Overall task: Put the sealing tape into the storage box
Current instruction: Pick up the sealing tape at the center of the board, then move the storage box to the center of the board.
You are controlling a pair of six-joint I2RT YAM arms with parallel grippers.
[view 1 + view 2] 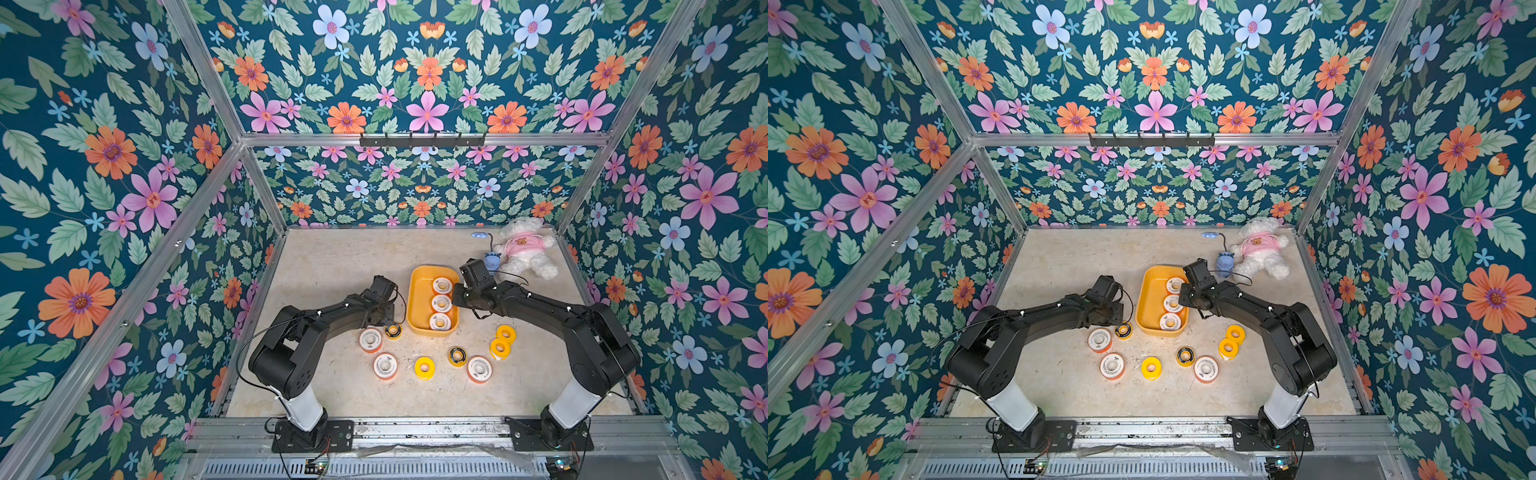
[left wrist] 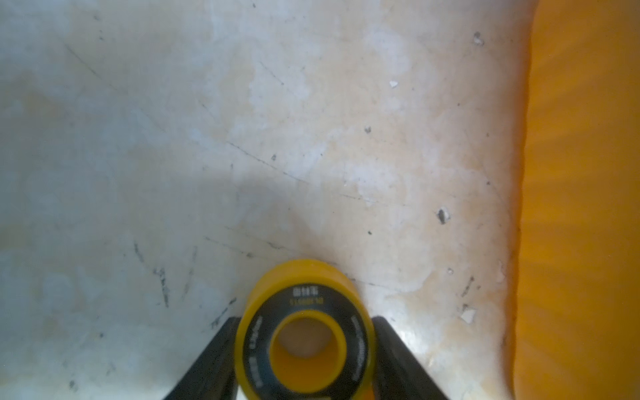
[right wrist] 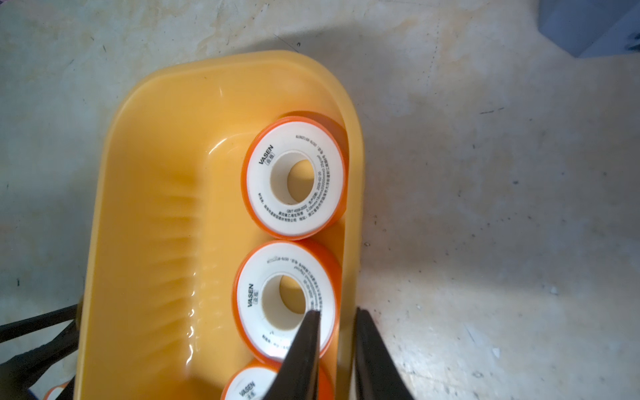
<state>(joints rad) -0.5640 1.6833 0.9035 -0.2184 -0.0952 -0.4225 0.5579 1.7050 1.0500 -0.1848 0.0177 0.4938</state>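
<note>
My left gripper point(image 2: 304, 318) is bracketing a black-and-yellow ring point(image 2: 304, 298) beside the storage box point(image 2: 581, 207); gripped or not, I cannot tell. My right gripper point(image 3: 336, 310) is hanging nearly closed over its rim.

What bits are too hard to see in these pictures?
- Left end effector: under its arm in both top views; fingers cut by left wrist view's edge.
- Black-and-yellow roll: print blurred there.
- Third white roll in storage box: right wrist view, behind right end effector, cut by edge.
</note>
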